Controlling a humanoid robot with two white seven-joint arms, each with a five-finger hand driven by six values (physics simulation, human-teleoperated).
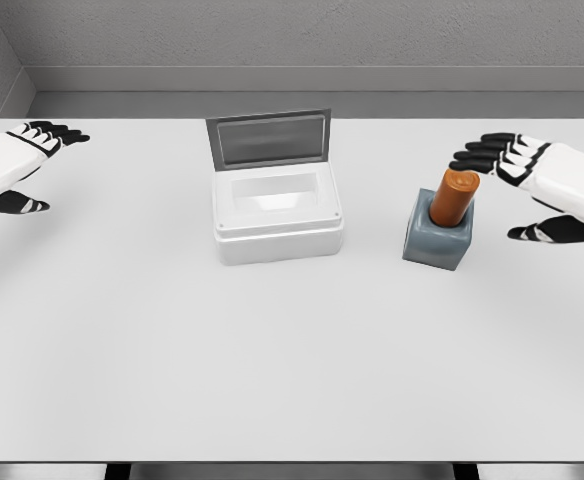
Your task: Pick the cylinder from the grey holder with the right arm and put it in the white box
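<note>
The orange cylinder (454, 196) stands in the grey holder (437, 241), leaning a little to the right, to the right of the white box (277, 213) whose lid is up. The right hand (532, 185) is just to the right of the cylinder, with its fingers spread apart and holding nothing. To grasp well, I think it should move left until thumb and fingers are on both sides of the upper part, then close and lift along the tilt. The left hand (12, 170) rests open at the far left.
</note>
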